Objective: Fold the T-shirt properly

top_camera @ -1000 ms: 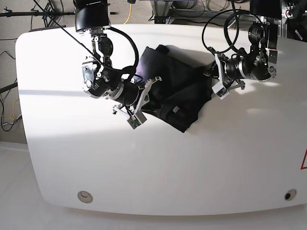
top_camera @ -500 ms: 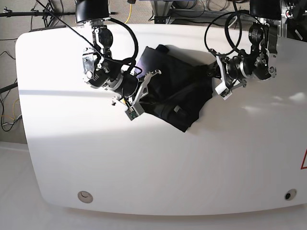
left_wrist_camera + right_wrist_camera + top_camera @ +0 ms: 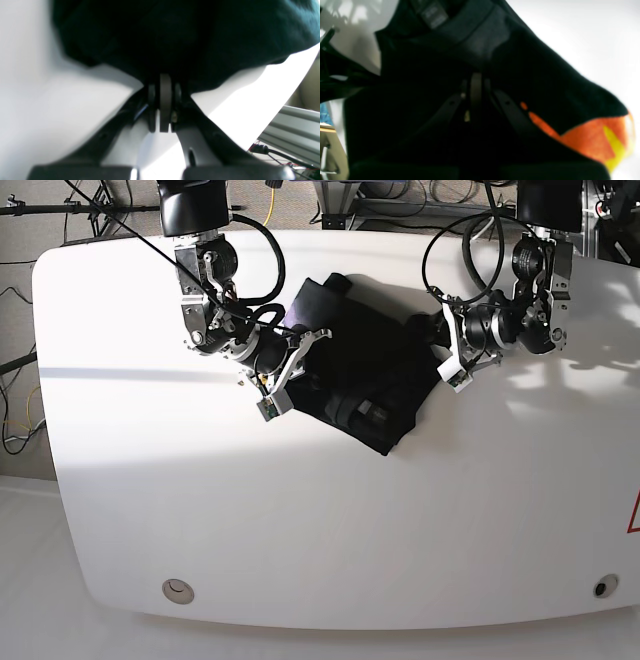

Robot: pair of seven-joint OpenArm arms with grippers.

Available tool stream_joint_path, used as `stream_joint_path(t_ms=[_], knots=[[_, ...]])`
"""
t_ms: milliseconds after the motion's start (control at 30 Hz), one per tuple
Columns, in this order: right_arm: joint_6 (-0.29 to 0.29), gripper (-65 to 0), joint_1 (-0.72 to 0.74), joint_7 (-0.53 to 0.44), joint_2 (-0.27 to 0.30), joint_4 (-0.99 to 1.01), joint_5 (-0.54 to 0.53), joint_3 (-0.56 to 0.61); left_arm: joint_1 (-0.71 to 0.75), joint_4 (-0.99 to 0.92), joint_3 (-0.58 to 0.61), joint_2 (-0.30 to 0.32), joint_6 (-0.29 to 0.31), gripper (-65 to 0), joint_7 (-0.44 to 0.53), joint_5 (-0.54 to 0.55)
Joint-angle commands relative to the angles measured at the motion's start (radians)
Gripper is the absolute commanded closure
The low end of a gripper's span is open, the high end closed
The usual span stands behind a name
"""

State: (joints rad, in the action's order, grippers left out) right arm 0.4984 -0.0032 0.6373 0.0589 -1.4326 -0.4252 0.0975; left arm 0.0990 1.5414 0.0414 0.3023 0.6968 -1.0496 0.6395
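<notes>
The black T-shirt point(image 3: 365, 370) lies bunched up on the white table point(image 3: 300, 510), toward the back centre. In the base view my right gripper point(image 3: 320, 338) is at the shirt's left edge and my left gripper point(image 3: 436, 342) at its right edge. The left wrist view shows my left gripper point(image 3: 165, 83) shut on the hem of the T-shirt point(image 3: 175, 37), which hangs above the tabletop. In the right wrist view my right gripper point(image 3: 476, 81) is shut in a fold of the T-shirt point(image 3: 545, 82), with its orange and yellow print point(image 3: 595, 140) showing at lower right and a neck label point(image 3: 432, 16) above.
Black cables loop from both arms over the back of the table. An aluminium rail point(image 3: 295, 130) runs past the table's edge. Two round fittings point(image 3: 177, 588) point(image 3: 600, 587) sit near the front edge, and a red mark point(image 3: 634, 515) at the right edge.
The right arm has come down a little, while the left has barely moved. The cloth still sits in much the same bunch.
</notes>
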Motion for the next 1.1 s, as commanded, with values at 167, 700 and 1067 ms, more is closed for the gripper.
stream_joint_path(t_ms=[167, 700, 1067], knots=[[0.003, -0.6, 0.055, -0.014, -0.004, 0.137, 0.017, -0.004, -0.014, -0.03, 0.053, 0.0, 0.001, 0.0, 0.013, -0.012], [0.005, -0.1, 0.122, 0.214, 0.029, -0.057, -0.003, -0.014, -0.064, -0.012, 0.029, 0.026, 0.001, 0.0, 0.022, -0.006], [-0.008, 0.0, -0.037, 0.199, 0.006, -0.275, -0.039, -0.077, -0.164, -0.107, 0.043, 0.029, 0.001, 0.0, 0.048, -0.028]])
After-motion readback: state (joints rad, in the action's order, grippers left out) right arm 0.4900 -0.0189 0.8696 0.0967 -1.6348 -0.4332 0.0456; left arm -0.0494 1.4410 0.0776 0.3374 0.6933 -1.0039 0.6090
